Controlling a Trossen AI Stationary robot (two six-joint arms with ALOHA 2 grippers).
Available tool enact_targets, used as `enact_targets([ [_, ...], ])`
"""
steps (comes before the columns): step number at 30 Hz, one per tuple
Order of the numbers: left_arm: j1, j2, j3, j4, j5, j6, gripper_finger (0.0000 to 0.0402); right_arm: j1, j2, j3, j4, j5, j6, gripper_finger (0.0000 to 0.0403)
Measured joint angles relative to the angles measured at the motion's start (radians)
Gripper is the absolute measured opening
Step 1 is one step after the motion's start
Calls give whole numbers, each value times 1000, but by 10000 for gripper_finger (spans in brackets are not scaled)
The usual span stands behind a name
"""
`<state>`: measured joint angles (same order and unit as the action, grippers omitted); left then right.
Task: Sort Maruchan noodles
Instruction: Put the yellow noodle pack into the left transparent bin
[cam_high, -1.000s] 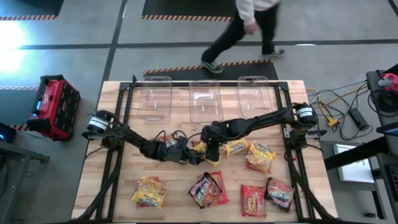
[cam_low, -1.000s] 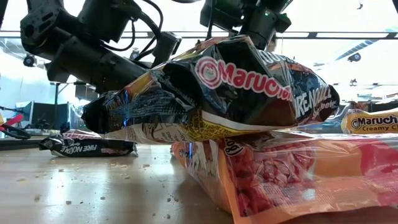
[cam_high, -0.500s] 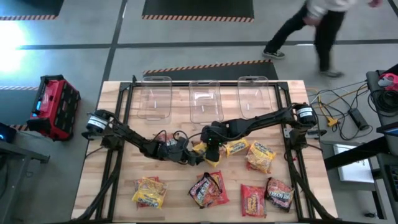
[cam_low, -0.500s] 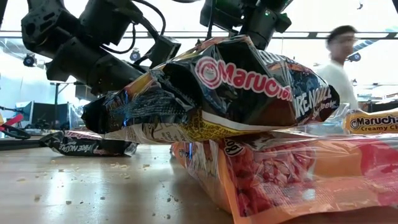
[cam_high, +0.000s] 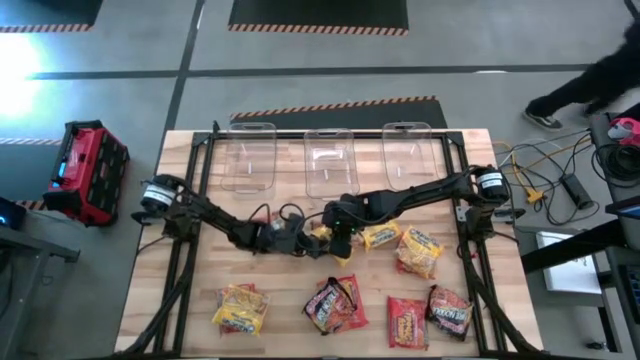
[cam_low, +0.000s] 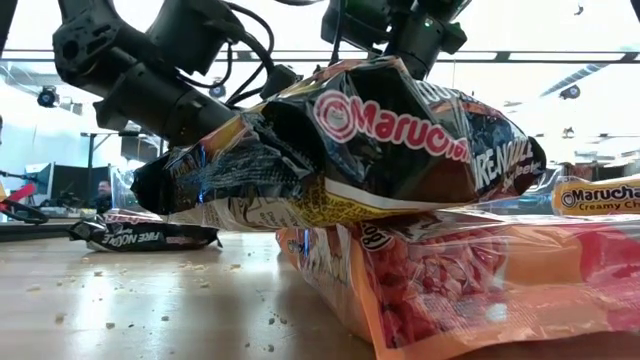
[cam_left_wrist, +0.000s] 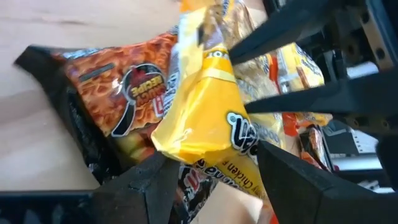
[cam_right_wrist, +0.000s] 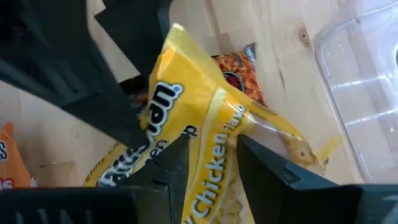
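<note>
Both arms meet at the middle of the wooden table (cam_high: 200, 300). The right end effector (cam_right_wrist: 211, 149) pinches a crinkly yellow plastic noodle packet (cam_right_wrist: 205, 124), lifted above a dark packet (cam_left_wrist: 106, 106). The left end effector (cam_left_wrist: 211, 168) is spread around the same yellow packet. The handover seems in progress; next, one arm should probably carry it to a clear plastic bin (cam_high: 328, 160). A person walks behind.

Packets (cam_high: 338, 304) before three bins (cam_high: 328, 160), table (cam_high: 180, 300) front.
</note>
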<state>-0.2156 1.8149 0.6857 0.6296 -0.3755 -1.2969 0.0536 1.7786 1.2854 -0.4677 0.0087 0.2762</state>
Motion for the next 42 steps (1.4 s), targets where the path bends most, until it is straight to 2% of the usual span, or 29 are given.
enact_targets([
  [8, 11, 0, 0, -19, -8, -2, 193, 0, -1, 0, 0, -8, -7, 123],
  [18, 13, 0, 0, -30, -7, 16, 152, 0, -90, 0, -120, -14, 2, 123],
  [22, 13, -1, 0, -37, -3, 22, 142, -1, -144, -1, -202, 54, 19, 123],
  [25, 13, -1, 0, -39, -2, 29, 139, -1, -180, -41, -221, 109, 51, 123],
  [30, 13, -1, 0, -40, 0, 32, 139, -11, -207, -162, -203, 110, 126, 122],
  [36, 13, -2, 0, -40, 0, 43, 139, -51, -273, -282, -59, -19, 192, 111],
  [42, 13, -2, 0, -40, 0, 50, 139, -140, -378, -389, 62, -162, 264, 92],
])
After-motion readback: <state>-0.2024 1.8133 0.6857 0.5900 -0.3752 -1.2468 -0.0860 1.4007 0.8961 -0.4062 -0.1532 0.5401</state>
